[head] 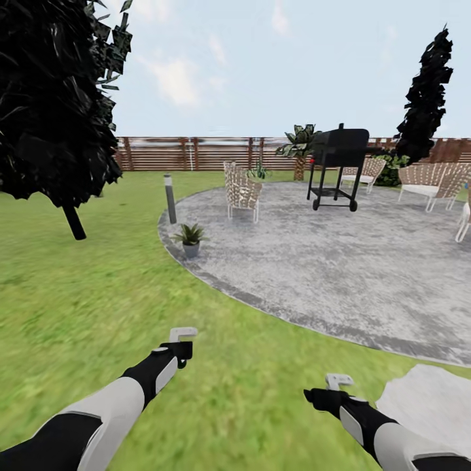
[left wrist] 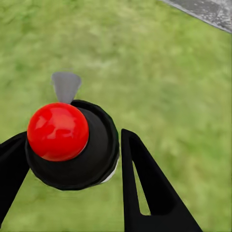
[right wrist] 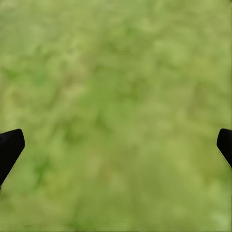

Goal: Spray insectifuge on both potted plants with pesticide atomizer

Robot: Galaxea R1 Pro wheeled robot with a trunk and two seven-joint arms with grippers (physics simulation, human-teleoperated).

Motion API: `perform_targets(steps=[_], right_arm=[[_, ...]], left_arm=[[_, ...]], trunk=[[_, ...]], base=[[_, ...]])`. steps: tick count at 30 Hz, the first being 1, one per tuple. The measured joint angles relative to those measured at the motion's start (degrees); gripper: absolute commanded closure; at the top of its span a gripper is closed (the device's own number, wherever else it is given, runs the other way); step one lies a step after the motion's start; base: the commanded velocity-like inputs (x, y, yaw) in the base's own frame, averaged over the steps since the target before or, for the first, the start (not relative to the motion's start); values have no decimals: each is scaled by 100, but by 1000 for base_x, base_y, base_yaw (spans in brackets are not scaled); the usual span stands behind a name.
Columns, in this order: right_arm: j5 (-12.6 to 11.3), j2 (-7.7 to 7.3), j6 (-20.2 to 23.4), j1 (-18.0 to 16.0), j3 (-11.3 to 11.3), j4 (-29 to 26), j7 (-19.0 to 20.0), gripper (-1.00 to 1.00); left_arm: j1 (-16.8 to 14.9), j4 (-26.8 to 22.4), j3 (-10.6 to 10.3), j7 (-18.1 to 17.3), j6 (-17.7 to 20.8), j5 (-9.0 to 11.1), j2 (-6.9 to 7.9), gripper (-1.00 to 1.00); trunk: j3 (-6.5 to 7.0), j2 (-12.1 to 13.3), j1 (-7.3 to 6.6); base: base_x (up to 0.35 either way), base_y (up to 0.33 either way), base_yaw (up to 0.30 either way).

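The slim dark bottle with the round red top, the pesticide atomizer, sits clamped between the black jaws of the left gripper, held low over the green lawn. The right gripper hangs released, jaws wide apart above bare grass. Ahead, a small rosette of pointed green leaves in a grey pot stands at the rim of the round grey stone patio, just beside a slim grey bollard lamp. Further off stand a woven white-framed chair, a black wheeled grill and a brown slatted fence.
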Motion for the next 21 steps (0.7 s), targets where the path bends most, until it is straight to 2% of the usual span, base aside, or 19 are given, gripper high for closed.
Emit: perform_targets(steps=[21], right_arm=[[0, 8, 3, 5, 0, 7, 1, -100]], left_arm=[[0, 2, -9, 1, 0, 0, -8, 100]], trunk=[[0, 0, 0]], base=[[320, 0, 0]])
